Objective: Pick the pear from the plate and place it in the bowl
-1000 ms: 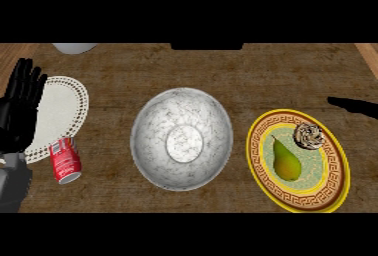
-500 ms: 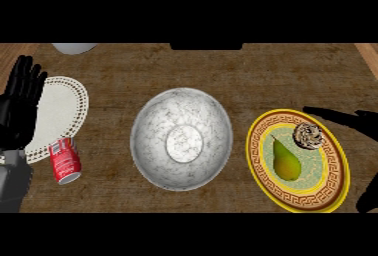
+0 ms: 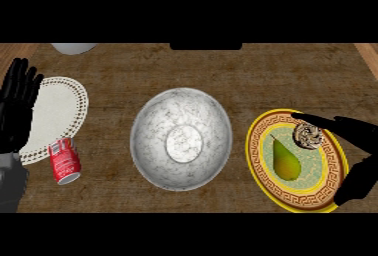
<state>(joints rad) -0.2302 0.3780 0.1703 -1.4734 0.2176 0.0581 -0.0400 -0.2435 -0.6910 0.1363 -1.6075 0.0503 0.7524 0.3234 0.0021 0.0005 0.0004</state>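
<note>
Since half a second ago, our right hand [image 3: 353, 152] has come further in over the right side of the yellow plate [image 3: 260, 165], while everything else has kept its place. We see its fingers [image 3: 325, 122] spread and fairly straight, one reaching across the plate's upper rim and the thumb low by the plate's lower right edge; it has hold of nothing.

The pear [image 3: 286, 160] lies on the plate just to the left of this hand, stem pointing up and away, not touched by it. A small round patterned item [image 3: 308, 135] sits on the plate right beside the upper finger; we cannot tell what it is.

Further left of the hand, beyond the plate, stands the grey marbled bowl [image 3: 181, 139].

Our left hand [image 3: 18, 107] rests open at the far left edge, fingers up, over a white lacy plate [image 3: 59, 107]. A red can [image 3: 64, 161] lies on its side just below and right of that hand.
</note>
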